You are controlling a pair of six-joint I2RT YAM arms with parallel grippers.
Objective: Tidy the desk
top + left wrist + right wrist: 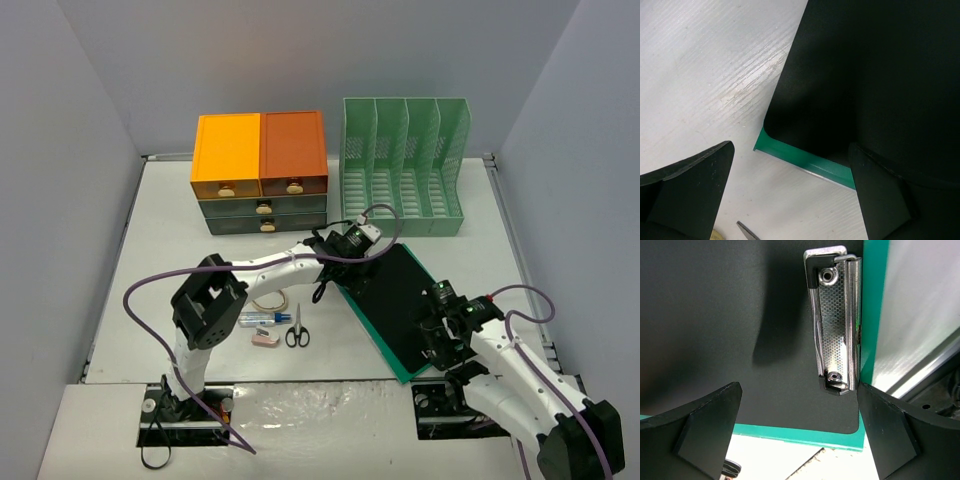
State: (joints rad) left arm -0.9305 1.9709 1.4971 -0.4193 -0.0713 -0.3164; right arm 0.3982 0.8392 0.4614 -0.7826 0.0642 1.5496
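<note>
left gripper [791,147] and right gripper [800,390] released over black clipboard [395,300], metal clip [835,325] seen only by right wrist

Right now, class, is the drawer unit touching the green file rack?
Apart. The top view shows a strip of bare desk running between the drawer unit and the file rack.

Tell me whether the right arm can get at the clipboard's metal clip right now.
Probably yes: the right end effector hangs open over the metal clip, with nothing lying over it.
</note>
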